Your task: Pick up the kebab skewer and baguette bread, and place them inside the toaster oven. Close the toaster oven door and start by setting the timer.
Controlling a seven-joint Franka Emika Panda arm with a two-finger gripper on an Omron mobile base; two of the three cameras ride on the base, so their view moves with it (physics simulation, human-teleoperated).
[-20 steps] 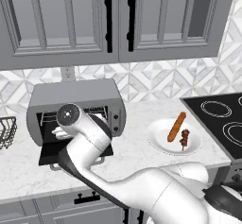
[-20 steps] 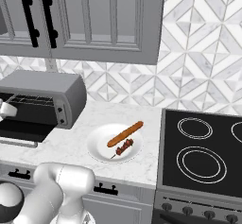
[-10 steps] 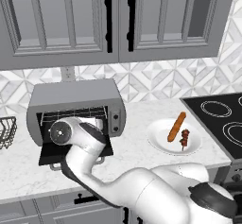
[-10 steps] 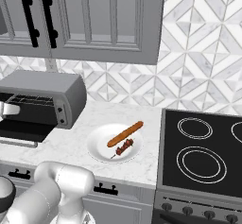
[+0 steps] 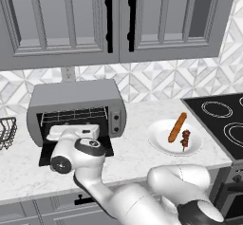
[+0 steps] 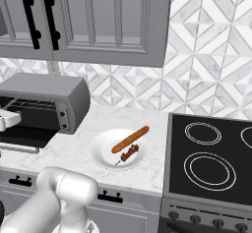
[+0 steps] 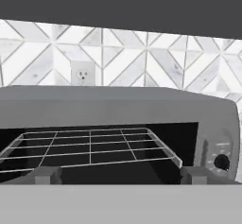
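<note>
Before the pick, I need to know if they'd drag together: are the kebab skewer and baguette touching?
Apart. The right base view shows white plate between the baguette and the kebab skewer.

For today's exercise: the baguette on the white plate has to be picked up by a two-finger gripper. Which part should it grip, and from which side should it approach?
Grip the baguette bread at its middle, coming down from above with the fingers across its narrow width. It lies flat on the plate, long and slim, so a middle hold should balance it. The kebab skewer lies close beside one end, probably leaving less room there.
</note>
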